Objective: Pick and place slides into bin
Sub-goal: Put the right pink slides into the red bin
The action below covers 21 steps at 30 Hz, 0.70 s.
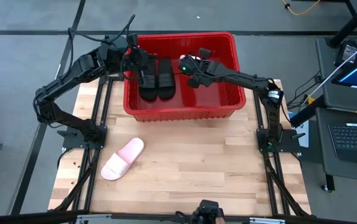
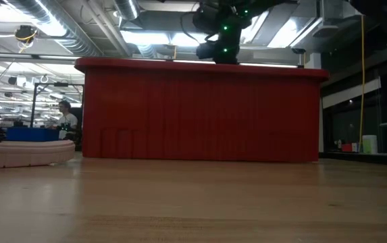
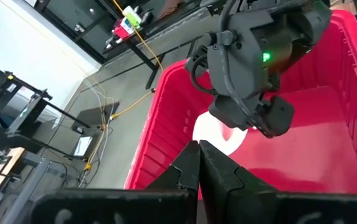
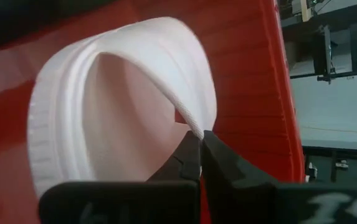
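Observation:
The red bin (image 1: 181,113) stands at the table's far side, and a black pair of slides (image 1: 157,78) lies side by side in its left half. My right gripper (image 1: 189,66) reaches into the bin's middle, shut on a pale pink slide (image 4: 116,106), which also shows under that gripper in the left wrist view (image 3: 218,134). My left gripper (image 3: 198,163) is shut with nothing in it and hovers over the bin's left wall (image 1: 132,61). A second pale pink slide (image 1: 122,158) lies sole-down on the table's near left. My right gripper pinches the edge of the pink slide's wide strap (image 4: 194,127) between its two fingers. The fingers slant downward from the table's right side. The slide hangs inside the bin with its strap arch open toward the wrist camera; whether it touches the bin's floor I cannot tell.
The bin's right half (image 1: 218,87) has bare floor. In the low view the bin's near wall (image 2: 200,111) hides everything inside it, and the pink slide on the table (image 2: 21,152) shows at the left. Bare wood (image 1: 209,168) fills the near right of the table.

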Each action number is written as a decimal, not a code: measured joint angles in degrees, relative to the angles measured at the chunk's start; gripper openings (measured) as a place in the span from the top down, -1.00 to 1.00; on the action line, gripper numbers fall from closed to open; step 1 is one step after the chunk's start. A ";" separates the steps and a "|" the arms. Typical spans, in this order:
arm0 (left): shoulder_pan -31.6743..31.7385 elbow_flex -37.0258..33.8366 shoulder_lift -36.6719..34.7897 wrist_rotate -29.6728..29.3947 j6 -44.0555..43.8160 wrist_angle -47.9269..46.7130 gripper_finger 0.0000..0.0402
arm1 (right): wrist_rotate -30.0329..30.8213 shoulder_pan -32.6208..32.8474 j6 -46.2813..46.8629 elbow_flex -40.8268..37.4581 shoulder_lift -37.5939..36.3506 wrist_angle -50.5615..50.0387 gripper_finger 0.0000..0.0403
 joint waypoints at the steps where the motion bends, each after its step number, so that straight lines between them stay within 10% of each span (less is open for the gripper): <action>1: 0.00 0.00 0.00 -0.02 -0.01 -0.01 0.99 | -0.17 -0.24 0.02 0.00 0.04 0.20 0.98; 21: -0.02 0.00 0.04 0.13 -0.50 -2.36 0.99 | -7.05 -4.14 -5.95 -0.04 6.41 6.82 0.98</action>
